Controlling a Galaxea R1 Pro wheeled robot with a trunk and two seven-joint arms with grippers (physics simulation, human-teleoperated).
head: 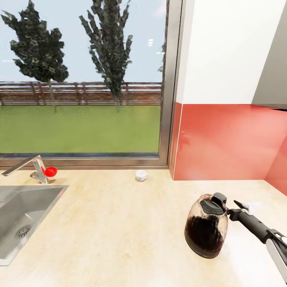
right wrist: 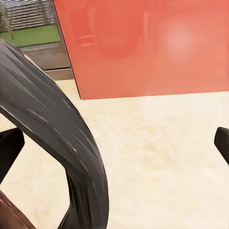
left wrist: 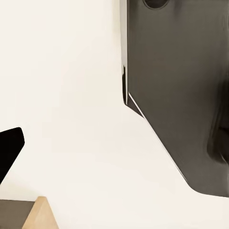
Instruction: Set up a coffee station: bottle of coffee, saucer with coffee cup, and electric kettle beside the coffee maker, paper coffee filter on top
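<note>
The electric kettle (head: 206, 230), a rounded glass jug with a dark lid, stands on the kitchen countertop (head: 119, 231) at the right. My right gripper (head: 233, 211) reaches its handle from the right. In the right wrist view the black handle (right wrist: 57, 129) curves between the fingertips (right wrist: 9, 152), which stand wide apart, so the right gripper (right wrist: 114, 148) is open around it. The coffee cup (head: 141, 175) sits far back by the window frame. One dark fingertip (left wrist: 9, 148) of my left gripper shows at the picture's edge, beside a dark grey panel (left wrist: 181, 95).
A steel sink (head: 20, 223) with a faucet (head: 34, 167) and a red knob (head: 50, 172) is set in the counter's left end. A red backsplash (head: 227, 143) closes the back right corner. A small white thing (head: 253, 206) lies just behind the right gripper.
</note>
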